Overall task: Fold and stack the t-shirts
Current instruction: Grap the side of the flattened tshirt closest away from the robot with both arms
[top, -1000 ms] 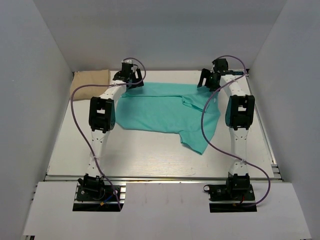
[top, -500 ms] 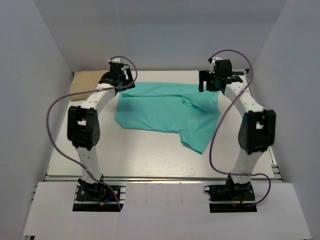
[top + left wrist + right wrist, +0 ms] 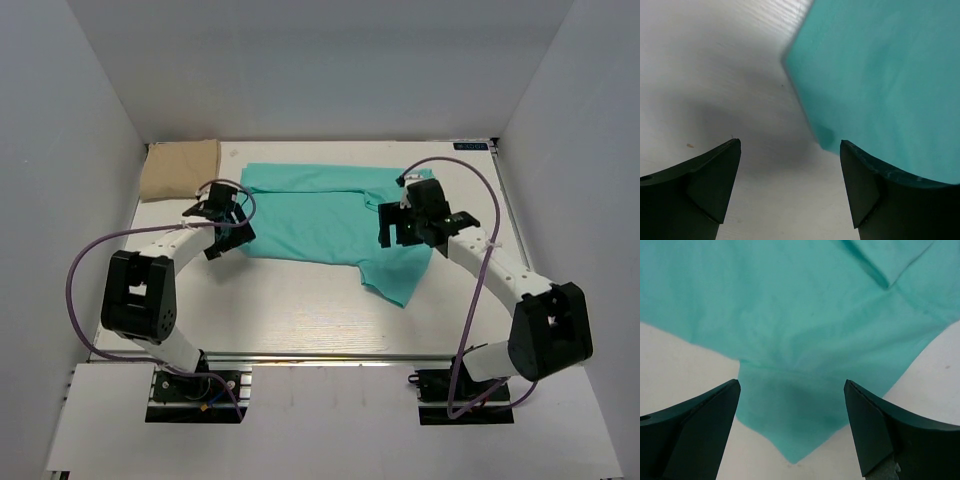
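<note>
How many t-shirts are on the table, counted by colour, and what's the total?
teal-green t-shirt: 1
tan-beige t-shirt: 1
Total: 2

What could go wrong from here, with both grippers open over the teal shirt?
The left gripper sits at the near-left corner of the teal shirt, mostly over table. Closing there might catch only a sliver of cloth, or miss it. The right gripper hangs above the protruding flap. It might lift only that flap and bunch the cloth.
</note>
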